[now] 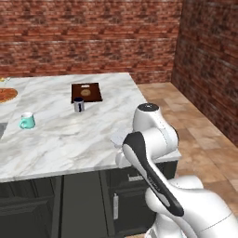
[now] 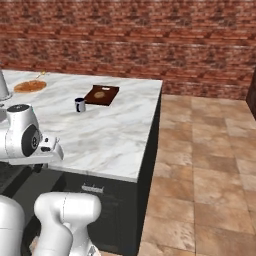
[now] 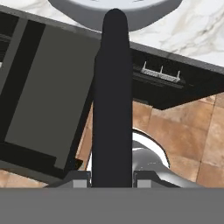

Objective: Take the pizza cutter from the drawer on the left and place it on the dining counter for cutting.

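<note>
Gripper (image 3: 112, 175) fingers clamp the pizza cutter (image 3: 112, 109) handle, wheel beyond them (mid-carry); next, lower it onto the dining counter (image 1: 69, 139).

We see the pizza cutter (image 3: 112, 100) held upright — black handle, grey-white wheel on top — above the pulled-out black drawer (image 3: 48, 100), at the white marble dining counter (image 1: 65, 135) edge

The white arm rises from the lower right of the left base view, elbow bent. The gripper (image 3: 112, 175) clamps the pizza cutter's (image 3: 112, 100) dark handle.
</note>
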